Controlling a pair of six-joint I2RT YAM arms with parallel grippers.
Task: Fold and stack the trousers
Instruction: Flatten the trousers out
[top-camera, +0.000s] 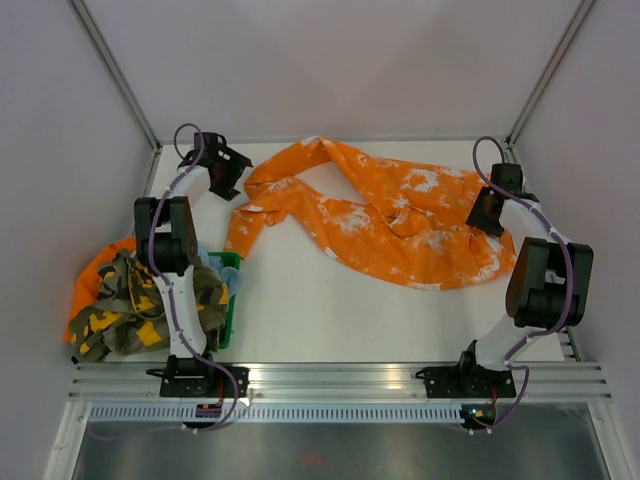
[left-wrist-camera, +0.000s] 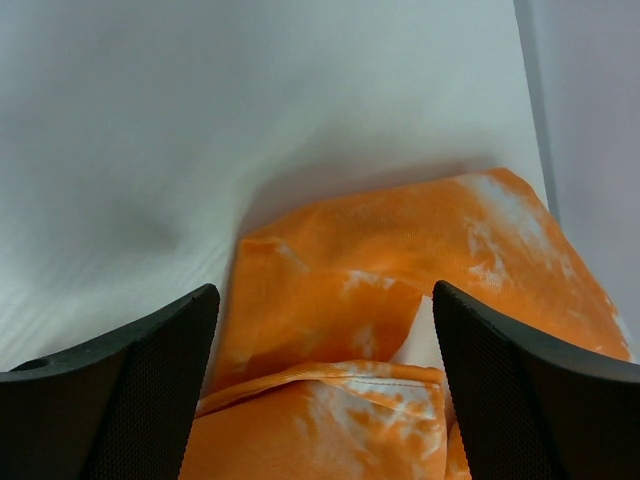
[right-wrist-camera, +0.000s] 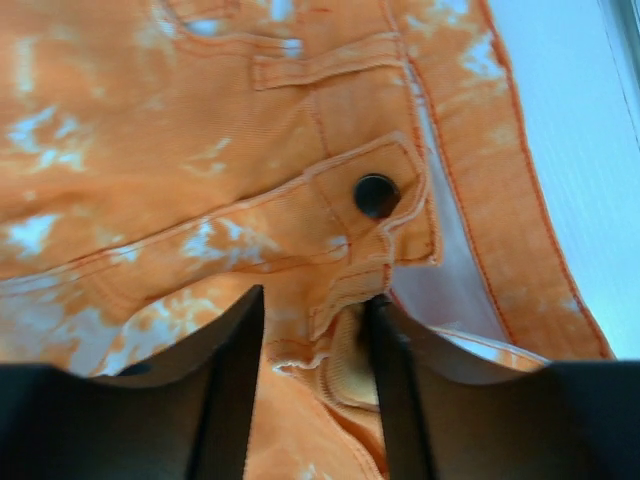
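The orange tie-dye trousers (top-camera: 390, 225) lie spread and crumpled across the back of the white table. My left gripper (top-camera: 226, 166) hovers at the far left over a leg end (left-wrist-camera: 350, 300); its fingers (left-wrist-camera: 150, 390) stand wide apart with nothing between them. My right gripper (top-camera: 489, 212) is down on the waist at the right. In the right wrist view its fingers (right-wrist-camera: 225, 390) are drawn in around a bunched fold of waistband (right-wrist-camera: 340, 340) just below the dark button (right-wrist-camera: 376, 194).
A heap of camouflage and orange garments (top-camera: 130, 300) lies at the left edge in a green bin (top-camera: 230, 300). Grey walls with metal posts (top-camera: 120, 80) close in the table. A metal rail (top-camera: 340, 380) runs along the near edge.
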